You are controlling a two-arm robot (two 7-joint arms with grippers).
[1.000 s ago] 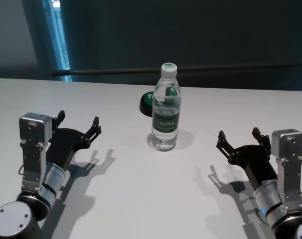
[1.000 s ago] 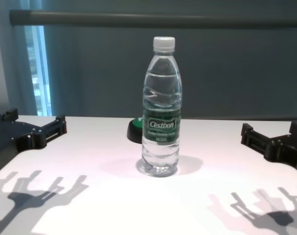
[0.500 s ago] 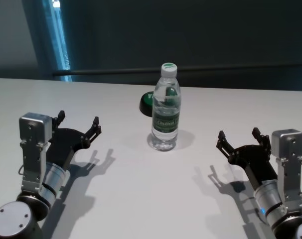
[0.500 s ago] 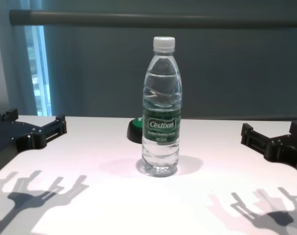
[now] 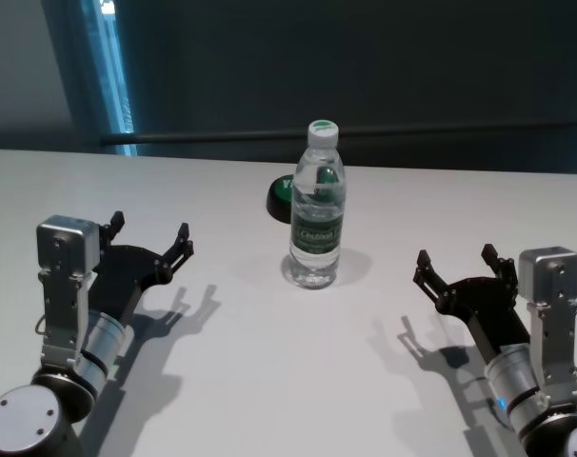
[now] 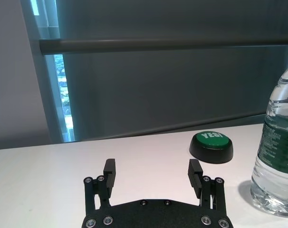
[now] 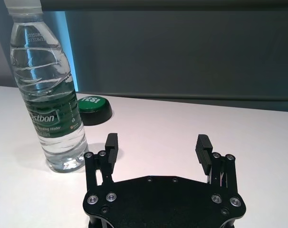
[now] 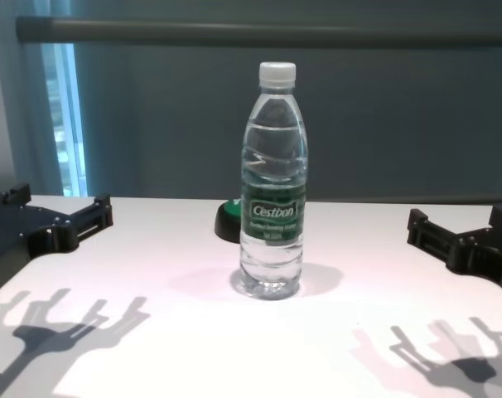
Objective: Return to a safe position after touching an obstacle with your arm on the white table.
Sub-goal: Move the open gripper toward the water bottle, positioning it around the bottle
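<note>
The white bench (image 5: 269, 381) carries an upright Cestbon water bottle (image 5: 317, 205) near its middle, capped in white, with clear water inside. Well to the bottle's left, the left gripper (image 5: 148, 238) hovers above the bench with fingers spread and nothing between them. Well to its right, the right gripper (image 5: 455, 267) does likewise. Just behind the bottle sits a low green "YES!" button (image 6: 211, 146), apart from it.

The bottle (image 6: 277, 156) is cut off at the left wrist picture's edge, its cap out of sight. From the chest, the bottle hides most of the green button (image 8: 229, 220), and both grippers are clipped at the sides.
</note>
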